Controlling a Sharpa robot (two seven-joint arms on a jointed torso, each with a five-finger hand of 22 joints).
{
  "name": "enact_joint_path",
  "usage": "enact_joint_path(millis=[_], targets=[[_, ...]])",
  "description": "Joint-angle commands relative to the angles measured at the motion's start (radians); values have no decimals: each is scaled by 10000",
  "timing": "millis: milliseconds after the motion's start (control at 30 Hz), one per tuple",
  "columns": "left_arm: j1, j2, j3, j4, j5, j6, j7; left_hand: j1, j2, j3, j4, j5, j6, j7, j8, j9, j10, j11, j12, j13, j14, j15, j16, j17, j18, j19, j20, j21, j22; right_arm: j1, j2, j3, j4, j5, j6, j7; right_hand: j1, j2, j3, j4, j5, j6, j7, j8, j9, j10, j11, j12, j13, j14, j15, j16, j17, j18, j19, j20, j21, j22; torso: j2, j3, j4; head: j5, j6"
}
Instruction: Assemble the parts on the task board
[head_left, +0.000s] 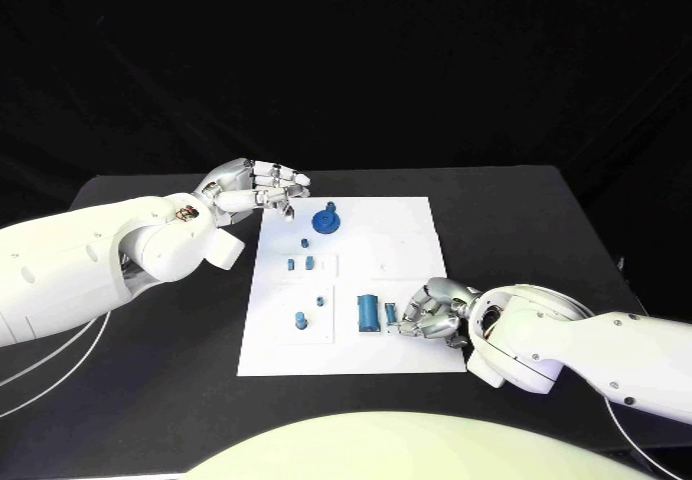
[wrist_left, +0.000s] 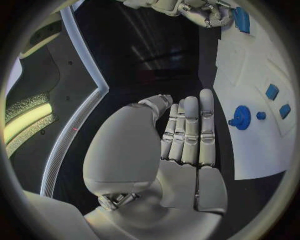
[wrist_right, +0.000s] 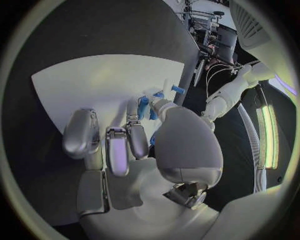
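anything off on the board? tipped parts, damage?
Nothing stands out. The task board lies flat and the blue parts sit on it, including the round part at its far end. The right robot hand rests beside the long part.

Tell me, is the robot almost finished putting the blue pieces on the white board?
Yes, almost. Done: most blue parts stand in place on the task board. In hand: the right hand has its fingers at the small blue part beside the long one; whether it grips it is unclear. The left hand holds nothing near the round blue part. Left: at most the small part at the right hand.
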Motion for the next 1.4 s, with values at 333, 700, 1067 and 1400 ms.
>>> enact_joint_path(millis=[333, 700, 1067, 1400], targets=[[1, 18, 5, 5, -26, 165, 56, -24, 44, 28, 8, 60, -19, 80, -48, -14, -15, 40, -22, -16, -73, 30, -43, -12, 56, -14, 20, -56, -12, -20, 1, -1, -123, 69, 220, 190, 15, 14, -57, 37, -43, 75, -23, -45, 4, 45, 8, 48, 900, 871, -6, 38, 1856, 56, 133, -18, 25, 1633, 6, -2, 9, -10, 2], [1, 33, 5, -2, -28, 175, 53, -24, 44, 28, 8, 60, -19, 80, -48, -14, -15, 40, -22, -16, -73, 30, -43, -12, 56, -14, 20, -56, -12, -19, 211, 0, -454, 46, 151, 178, 209, 194, 1, 28, -63, 103, -51, -36, 6, 65, -14, 77, 924, 878, -19, 56, 1885, 46, 151, -23, 101, 1650, 3, 2, 5, -21, 2], [0, 23, 5, 1, -37, 164, 54, -16, 58, 41, 5, 63, -17, 78, -46, -14, -15, 39, -24, -16, -73, 27, -42, -12, 59, -12, 21, -60, -12, -19, 338, 0, -608, -110, 247, 183, 1416, 127, 196, -454, -2126, 129, -91, -71, -23, 65, -51, 64, 923, 880, -51, 62, 1900, 44, 155, -51, 112, 1654, 7, -5, -5, -3, 2], [0, 16, 5, 4, -37, 159, 61, -16, 58, 41, 5, 63, -17, 78, -46, -14, -15, 39, -24, -16, -73, 27, -42, -12, 59, -12, 21, -60, -12, -11, 104, 7, -397, -132, -131, 328, 1138, 75, 47, -120, -1788, 143, -45, -122, -66, 61, -13, 51, 916, 873, -22, 38, 1867, 56, 139, -32, 14, 1634, -10, 0, 4, -12, 2]])
